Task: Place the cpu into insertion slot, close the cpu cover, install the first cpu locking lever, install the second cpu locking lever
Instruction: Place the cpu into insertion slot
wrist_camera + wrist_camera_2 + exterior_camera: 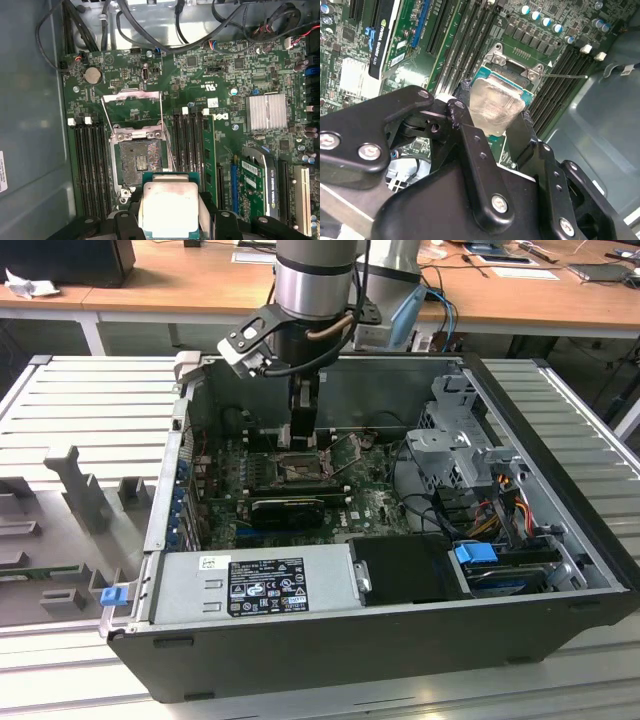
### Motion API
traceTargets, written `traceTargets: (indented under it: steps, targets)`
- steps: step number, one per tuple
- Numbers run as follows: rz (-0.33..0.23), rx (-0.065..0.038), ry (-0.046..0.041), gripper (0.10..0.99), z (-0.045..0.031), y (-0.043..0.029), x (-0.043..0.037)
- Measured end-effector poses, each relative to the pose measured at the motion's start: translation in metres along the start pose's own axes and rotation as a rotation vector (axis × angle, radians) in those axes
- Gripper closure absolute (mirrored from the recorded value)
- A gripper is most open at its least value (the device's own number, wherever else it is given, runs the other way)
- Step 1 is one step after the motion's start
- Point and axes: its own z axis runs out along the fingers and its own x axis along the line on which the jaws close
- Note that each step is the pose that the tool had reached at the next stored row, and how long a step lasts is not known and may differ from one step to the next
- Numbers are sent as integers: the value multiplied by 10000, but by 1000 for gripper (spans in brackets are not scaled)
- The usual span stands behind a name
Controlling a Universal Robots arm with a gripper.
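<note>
My gripper (170, 212) is shut on the cpu (170, 202), a flat square chip with a pale silvery top, one black finger on each of two opposite sides. In the second wrist view the cpu (496, 102) hangs tilted in my gripper (495, 112), just short of the insertion slot (516, 60). The insertion slot (140, 162) is a dark square socket with a silvery rim and lies uncovered. The cpu cover (132, 97) is swung open beyond it, its thin wire levers raised. In the exterior view my gripper (303, 436) hovers just above the insertion slot (296, 469) inside the case.
Long black memory slots (90, 165) flank the socket on both sides. A black graphics card (287, 508) lies close in front of it. A finned heatsink (266, 111), a power supply (255, 580), a drive cage (460, 440) and cables (500, 500) crowd the case.
</note>
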Motion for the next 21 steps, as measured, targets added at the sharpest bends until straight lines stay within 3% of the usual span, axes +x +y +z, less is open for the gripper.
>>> traceTargets:
  steps: [7,21]
  targets:
    - [-122,0,-7,557,135,5,1]
    - [-380,1,-17,557,252,5,51]
